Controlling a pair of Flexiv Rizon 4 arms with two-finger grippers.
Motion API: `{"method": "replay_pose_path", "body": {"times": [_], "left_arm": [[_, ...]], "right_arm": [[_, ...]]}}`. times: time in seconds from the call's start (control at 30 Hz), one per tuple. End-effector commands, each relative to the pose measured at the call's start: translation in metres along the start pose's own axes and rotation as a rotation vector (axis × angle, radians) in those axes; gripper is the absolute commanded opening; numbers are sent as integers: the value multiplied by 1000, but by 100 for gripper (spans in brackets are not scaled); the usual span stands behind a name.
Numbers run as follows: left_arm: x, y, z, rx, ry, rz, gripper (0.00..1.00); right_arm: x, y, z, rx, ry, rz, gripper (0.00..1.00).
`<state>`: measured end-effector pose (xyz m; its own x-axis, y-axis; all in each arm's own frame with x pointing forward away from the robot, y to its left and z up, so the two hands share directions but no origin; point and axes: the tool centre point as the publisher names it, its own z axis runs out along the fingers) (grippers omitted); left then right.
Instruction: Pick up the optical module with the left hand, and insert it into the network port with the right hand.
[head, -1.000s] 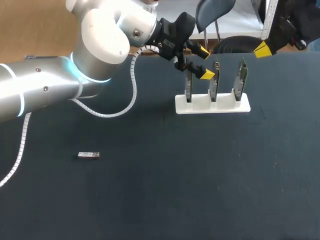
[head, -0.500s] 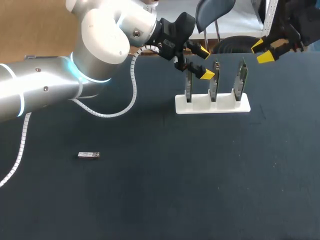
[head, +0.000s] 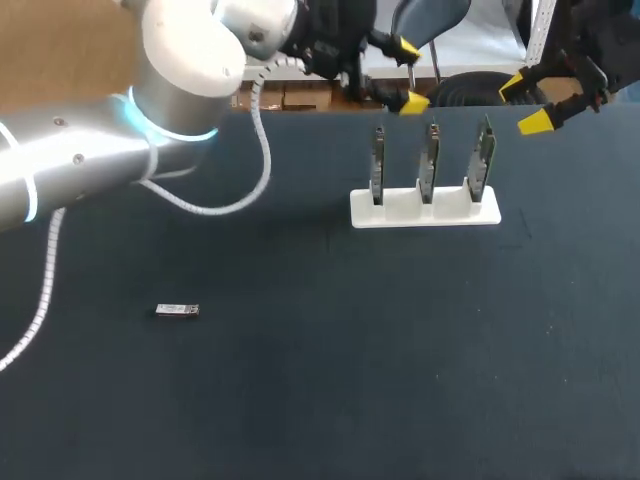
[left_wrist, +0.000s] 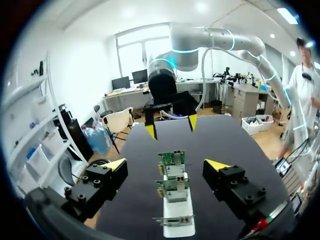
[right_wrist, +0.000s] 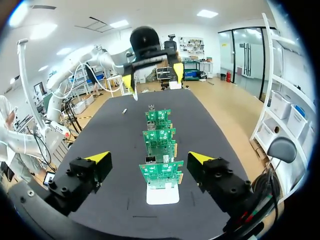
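The left gripper (left_wrist: 166, 167) hangs released, fingers spread wide. Just ahead of it, a white stand (left_wrist: 179, 220) holds three upright port boards (left_wrist: 172, 162). Beyond them the right gripper (left_wrist: 171, 126) faces it, equally open. The optical module (head: 177, 310) lies flat, well apart from both.

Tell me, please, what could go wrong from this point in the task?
1. The optical module is small and lies flat on the table, far from the left gripper. The open fingers may slip off it or push it away.
2. The left gripper and the right gripper both hover close to the upright circuit boards in the white stand. A sweeping arm could knock them.
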<state>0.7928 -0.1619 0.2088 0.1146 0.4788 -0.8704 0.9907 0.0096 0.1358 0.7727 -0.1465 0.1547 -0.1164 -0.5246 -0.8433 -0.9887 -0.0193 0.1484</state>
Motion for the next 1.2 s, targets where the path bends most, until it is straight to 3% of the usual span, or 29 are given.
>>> {"method": "replay_pose_path", "body": {"times": [0.03, 0.2, 0.33, 0.5, 0.63, 0.83, 1.0, 1.2], "left_arm": [[-6, -21, -57, -86, 91, 62, 100], [7, -31, -118, -182, 260, 100, 100], [31, -45, -173, -267, 384, 55, 100], [65, -70, -218, -315, 519, 0, 100], [91, -97, -240, -271, 636, 15, 100], [134, -142, -263, -121, 802, 26, 100], [165, -174, -274, -47, 906, -21, 100], [198, -203, -272, 20, 963, -68, 100]], "right_arm": [[0, 4, 1, 10, 0, -2, 100], [0, 4, 1, 10, 0, -2, 100], [0, 4, 1, 10, 0, -2, 100], [0, 4, 1, 10, 0, -2, 100], [0, 4, 1, 10, 0, -2, 100], [0, 4, 1, 10, 0, -2, 100], [0, 4, 1, 10, 0, -2, 100], [0, 4, 1, 10, 0, -2, 100]]}}
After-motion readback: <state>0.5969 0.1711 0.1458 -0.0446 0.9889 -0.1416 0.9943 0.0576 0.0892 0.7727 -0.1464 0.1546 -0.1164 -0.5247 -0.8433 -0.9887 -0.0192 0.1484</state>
